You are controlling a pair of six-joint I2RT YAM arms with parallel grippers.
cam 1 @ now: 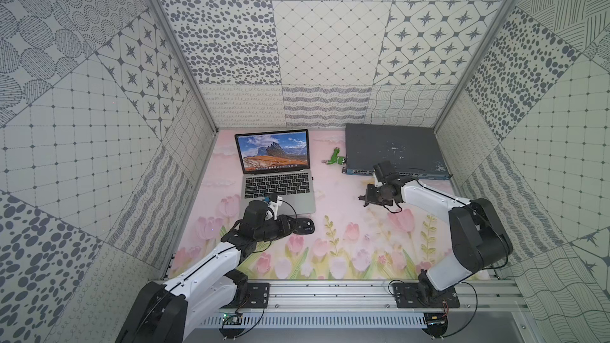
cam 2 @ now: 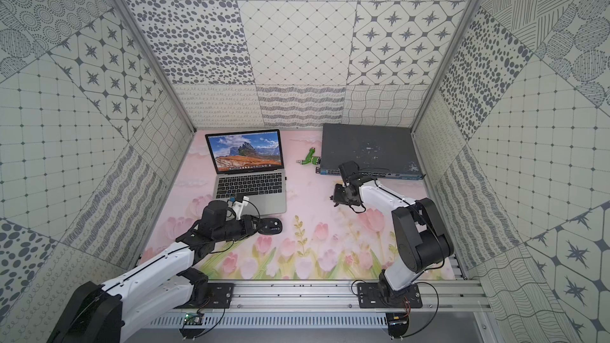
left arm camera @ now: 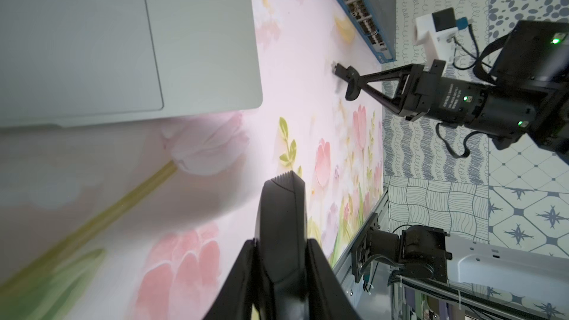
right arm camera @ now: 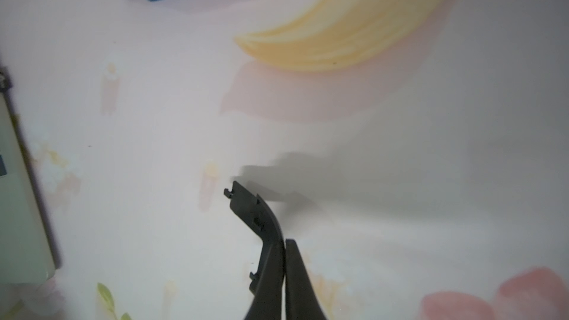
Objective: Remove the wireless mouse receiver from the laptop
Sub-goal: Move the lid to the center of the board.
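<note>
**Receiver sits in the laptop's side; right end effector closed, off to one side**

The receiver (cam 1: 311, 179) is a tiny black stub on the 3 o'clock edge of the laptop (cam 1: 280, 189), beside the keyboard, and barely shows in both top views. From it, at about 4 o'clock and well apart, the right end effector (cam 1: 362, 198) hangs low over the counter (cam 1: 333, 207). Its tips are pressed together with a thin, curved black cover between them, and they point toward 9 o'clock. Only bare counter lies between stub and tips.

At 1 o'clock from the stub lies a green gadget (cam 1: 336, 159), just beside a flat grey box (cam 1: 392, 146) whose port side is close to the right wrist. The left end effector (cam 1: 296, 225) pinches a black mouse (left arm camera: 283, 201) just off the laptop's 5 o'clock corner, and its wrist overlaps the laptop's near edge.

Patterned walls (cam 1: 323, 107) close the counter at 9, 12 and 3 o'clock, and a metal rail (cam 1: 330, 288) closes it at 6.
</note>
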